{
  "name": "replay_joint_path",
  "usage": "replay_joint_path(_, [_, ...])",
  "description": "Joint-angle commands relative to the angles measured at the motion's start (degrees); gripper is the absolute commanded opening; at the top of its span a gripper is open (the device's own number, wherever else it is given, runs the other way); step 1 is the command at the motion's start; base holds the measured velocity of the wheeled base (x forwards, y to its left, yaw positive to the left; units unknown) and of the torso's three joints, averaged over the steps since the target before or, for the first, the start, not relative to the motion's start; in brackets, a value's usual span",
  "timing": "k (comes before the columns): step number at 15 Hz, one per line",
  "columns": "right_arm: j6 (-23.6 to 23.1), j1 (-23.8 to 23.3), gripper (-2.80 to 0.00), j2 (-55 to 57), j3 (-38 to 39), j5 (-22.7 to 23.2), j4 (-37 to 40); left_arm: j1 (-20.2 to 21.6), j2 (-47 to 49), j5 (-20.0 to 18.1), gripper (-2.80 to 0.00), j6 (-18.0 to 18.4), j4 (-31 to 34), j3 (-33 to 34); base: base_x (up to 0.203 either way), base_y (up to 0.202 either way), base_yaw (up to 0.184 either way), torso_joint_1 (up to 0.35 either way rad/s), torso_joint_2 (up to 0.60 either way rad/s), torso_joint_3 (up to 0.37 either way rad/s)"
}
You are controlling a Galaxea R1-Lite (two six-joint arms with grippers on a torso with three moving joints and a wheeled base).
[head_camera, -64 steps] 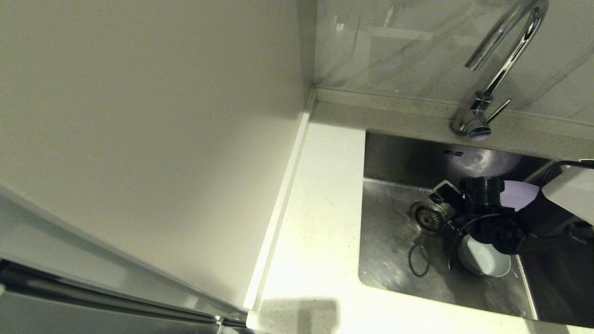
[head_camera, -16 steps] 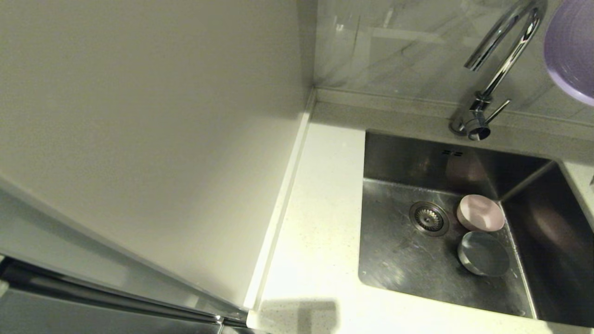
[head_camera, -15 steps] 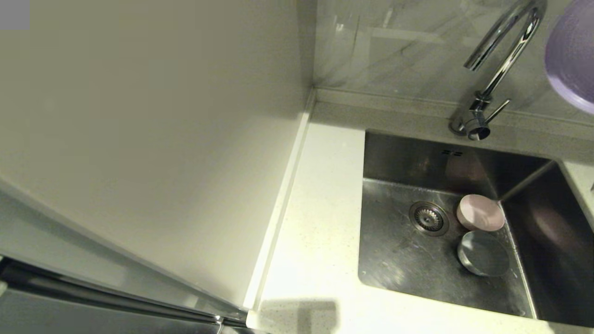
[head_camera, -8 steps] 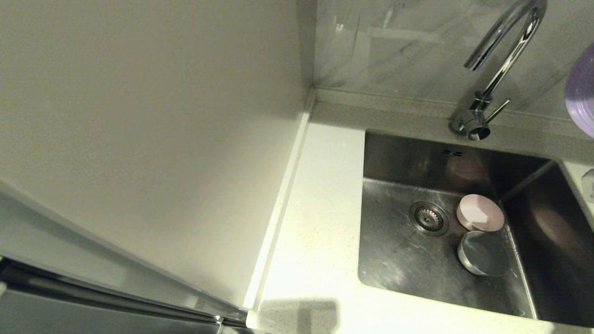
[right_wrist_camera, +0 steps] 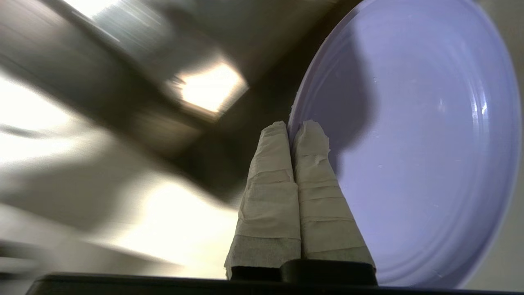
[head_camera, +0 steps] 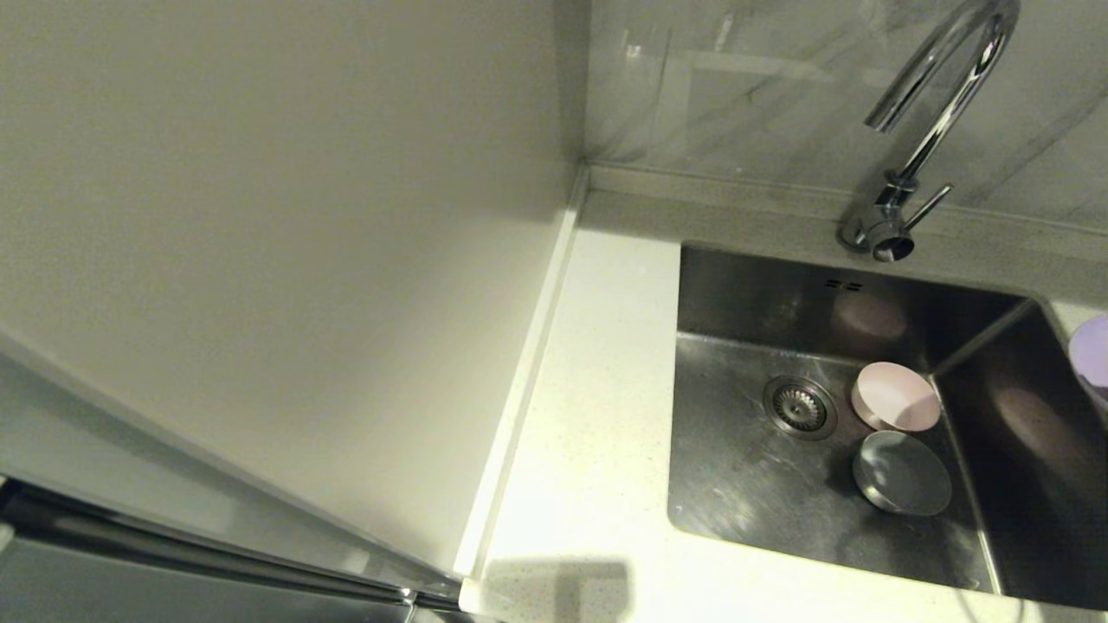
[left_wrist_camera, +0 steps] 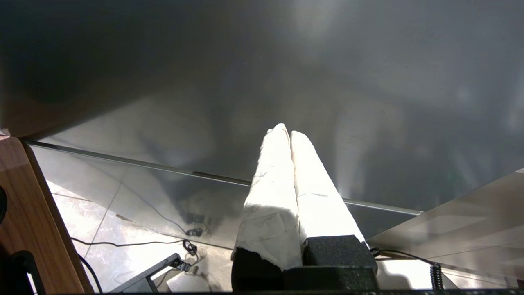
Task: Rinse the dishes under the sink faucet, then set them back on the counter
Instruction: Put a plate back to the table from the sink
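Where the head view looks down, the rectangular stainless steel sink [head_camera: 779, 484] is sunk into the smooth white speckled stone desk [head_camera: 597, 415], with a plain cream wall panel [head_camera: 277, 242] rising on the left. Behind the basin stands the tall chrome gooseneck faucet [head_camera: 939, 95], its thin lever sticking out sideways at the round base. On the sink floor, the small pale pink cup [head_camera: 896, 397] sits just beside the round drain strainer [head_camera: 799, 407], and the small pale blue-white bowl [head_camera: 901, 473] sits just in front of the cup, close against it. Only a sliver of the round lilac plate [head_camera: 1091, 350] shows at the right edge of this view, beyond the sink's right rim; neither arm is visible here.

From the left wrist view, the left gripper [left_wrist_camera: 290, 133] hangs well away from the sink, its white-wrapped fingers pressed together on nothing, with a grey panel ahead of it and a glossy floor with black cables [left_wrist_camera: 135, 241] below.

From the right wrist view, the right gripper [right_wrist_camera: 295, 130] has its tape-wrapped fingers pinched on the rim of the lilac plate [right_wrist_camera: 425, 155], whose ridged face fills the space beside them. The surroundings behind are smeared and cannot be made out.
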Motion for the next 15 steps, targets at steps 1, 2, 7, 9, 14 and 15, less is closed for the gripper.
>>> replay_joint_path(1, [17.3, -0.1, -2.8, -0.4, -2.7, 5.1, 4.1, 0.0, 0.0, 0.0, -2.8, 0.0, 0.0, 0.2, 0.0, 0.0, 0.0, 0.0, 0.0, 0.0])
replay_joint_path(2, [20.8, -0.1, -2.8, 0.0, -3.2, 5.6, 4.2, 0.0, 0.0, 0.1, -2.8, 0.0, 0.0, 0.2, 0.0, 0.0, 0.0, 0.0, 0.0, 0.0])
replay_joint_path(7, [25.6, -5.3, -2.8, -1.7, -2.4, 6.3, 4.3, 0.0, 0.0, 0.0, -2.8, 0.0, 0.0, 0.2, 0.0, 0.0, 0.0, 0.0, 0.0, 0.0])
replay_joint_path(9, [25.6, -8.8, -2.8, -2.6, -0.9, 9.6, 4.4, 0.0, 0.0, 0.0, -2.8, 0.0, 0.0, 0.2, 0.0, 0.0, 0.0, 0.0, 0.0, 0.0])
replay_joint_path(14, [28.2, -8.5, -2.8, 9.1, -5.2, 9.9, 2.9, 0.0, 0.0, 0.0, -2.8, 0.0, 0.0, 0.2, 0.0, 0.0, 0.0, 0.0, 0.0, 0.0])
replay_joint_path(15, [28.5, -8.0, -2.8, 12.0, -6.6, 9.9, 2.3, 0.0, 0.0, 0.0, -2.8, 0.0, 0.0, 0.2, 0.0, 0.0, 0.0, 0.0, 0.0, 0.0])
